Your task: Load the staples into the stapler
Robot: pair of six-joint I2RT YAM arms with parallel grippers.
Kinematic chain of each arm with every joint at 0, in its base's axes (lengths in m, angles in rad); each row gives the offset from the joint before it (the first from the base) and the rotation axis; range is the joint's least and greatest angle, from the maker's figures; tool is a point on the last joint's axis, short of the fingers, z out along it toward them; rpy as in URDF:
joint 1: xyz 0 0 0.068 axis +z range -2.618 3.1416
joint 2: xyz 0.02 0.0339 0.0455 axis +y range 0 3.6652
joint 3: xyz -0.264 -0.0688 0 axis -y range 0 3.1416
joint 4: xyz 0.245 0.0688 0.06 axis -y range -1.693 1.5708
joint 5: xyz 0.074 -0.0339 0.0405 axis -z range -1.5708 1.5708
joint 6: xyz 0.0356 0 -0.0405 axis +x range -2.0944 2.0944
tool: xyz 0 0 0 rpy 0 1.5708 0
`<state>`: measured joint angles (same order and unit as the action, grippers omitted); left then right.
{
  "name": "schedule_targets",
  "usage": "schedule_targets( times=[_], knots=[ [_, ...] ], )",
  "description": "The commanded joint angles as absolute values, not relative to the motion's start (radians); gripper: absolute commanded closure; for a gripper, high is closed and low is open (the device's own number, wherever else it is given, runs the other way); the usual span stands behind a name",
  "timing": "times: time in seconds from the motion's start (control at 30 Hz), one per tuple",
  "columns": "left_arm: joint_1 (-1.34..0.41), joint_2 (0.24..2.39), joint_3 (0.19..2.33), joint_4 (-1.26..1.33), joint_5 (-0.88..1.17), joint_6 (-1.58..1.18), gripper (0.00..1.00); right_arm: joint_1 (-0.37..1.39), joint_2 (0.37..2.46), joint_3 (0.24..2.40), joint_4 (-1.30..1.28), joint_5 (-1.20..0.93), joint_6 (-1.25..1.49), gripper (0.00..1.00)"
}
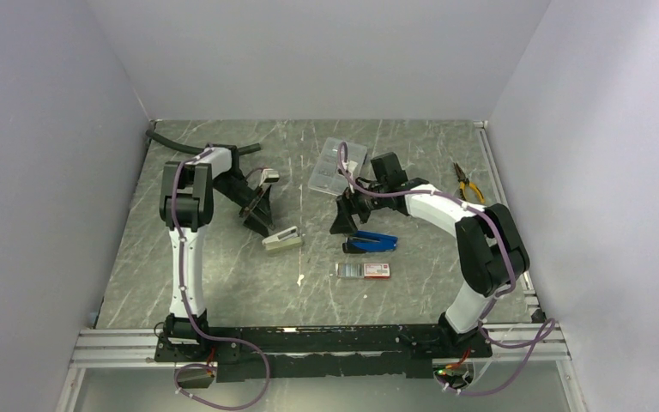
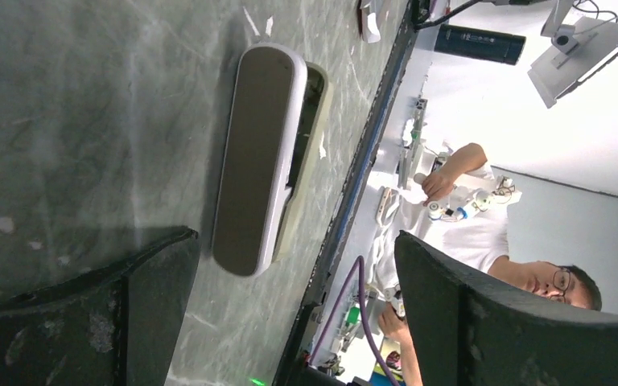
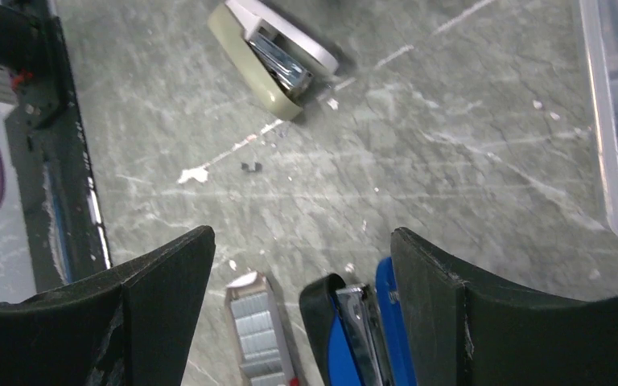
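Grey staples (image 1: 365,270) sit in their tray just nearside of the blue stapler (image 1: 369,242), white stapler (image 1: 281,239) left of it. Left gripper (image 2: 296,237) and right gripper (image 3: 302,241) both spread, empty. I'd say pickup step: next I must take hold of the blue stapler.

Colours on our grey-green bench (image 1: 223,283), marbled with pale veins.
We see silvery-grey staples (image 3: 256,322) in a box (image 1: 383,270) with a red end, a blue-and-black stapler (image 1: 371,242), a white-and-beige stapler (image 1: 282,239), yellow-handled pliers (image 1: 466,183) and pale grey walls (image 1: 326,60).
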<state>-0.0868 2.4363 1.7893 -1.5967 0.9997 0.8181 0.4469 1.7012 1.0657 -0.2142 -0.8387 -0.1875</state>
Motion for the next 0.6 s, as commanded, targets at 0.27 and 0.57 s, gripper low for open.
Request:
schedule_targets(
  times=[0.27, 0.57],
  knots=[
    [-0.063, 2.289, 1.757, -1.383, 0.763, 0.724, 0.03, 0.422, 1.596, 1.084, -0.488, -0.646, -0.589, 0.15],
    [-0.191, 1.821, 1.356, -0.889, 0.573, 0.693, 0.03, 0.423, 1.489, 1.039, -0.507, -0.609, -0.579, 0.15]
  ],
)
